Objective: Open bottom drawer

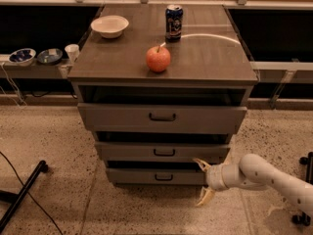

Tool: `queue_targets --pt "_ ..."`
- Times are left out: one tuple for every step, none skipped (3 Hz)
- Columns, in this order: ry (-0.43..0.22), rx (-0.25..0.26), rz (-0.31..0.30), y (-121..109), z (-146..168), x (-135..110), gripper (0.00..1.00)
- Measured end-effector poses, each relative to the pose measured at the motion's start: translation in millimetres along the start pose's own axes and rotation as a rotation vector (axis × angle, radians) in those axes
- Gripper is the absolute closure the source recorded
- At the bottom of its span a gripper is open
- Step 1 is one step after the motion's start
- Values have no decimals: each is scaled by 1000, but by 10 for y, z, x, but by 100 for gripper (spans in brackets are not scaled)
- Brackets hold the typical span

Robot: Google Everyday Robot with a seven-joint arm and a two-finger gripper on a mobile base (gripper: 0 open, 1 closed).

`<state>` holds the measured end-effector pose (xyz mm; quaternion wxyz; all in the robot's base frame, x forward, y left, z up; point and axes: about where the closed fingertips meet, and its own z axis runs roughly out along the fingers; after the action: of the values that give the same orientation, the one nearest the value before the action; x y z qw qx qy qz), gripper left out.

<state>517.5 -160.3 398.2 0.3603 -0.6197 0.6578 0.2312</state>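
Observation:
The bottom drawer (142,177) is the lowest of three grey-brown drawers in the cabinet, with a small dark bar handle (164,177). All three drawers stand slightly out from the cabinet. My gripper (203,182) is open, with pale fingers spread one above the other, at the right end of the bottom drawer front, right of the handle. The upper finger (201,164) sits near the drawer's top right corner, the lower finger (206,198) hangs below it over the floor. My white arm (274,177) reaches in from the right.
On the cabinet top (205,58) stand a red apple (158,58), a dark soda can (173,22) and a white bowl (110,26). A shelf at left holds small bowls (22,56) and a cup (72,52). A black stand leg (22,195) lies on the speckled floor at left.

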Motion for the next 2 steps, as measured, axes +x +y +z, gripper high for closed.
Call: queue_targets --pt "197 5 -49 -45 251 497 0" --pt "336 89 -115 -180 340 852 0"
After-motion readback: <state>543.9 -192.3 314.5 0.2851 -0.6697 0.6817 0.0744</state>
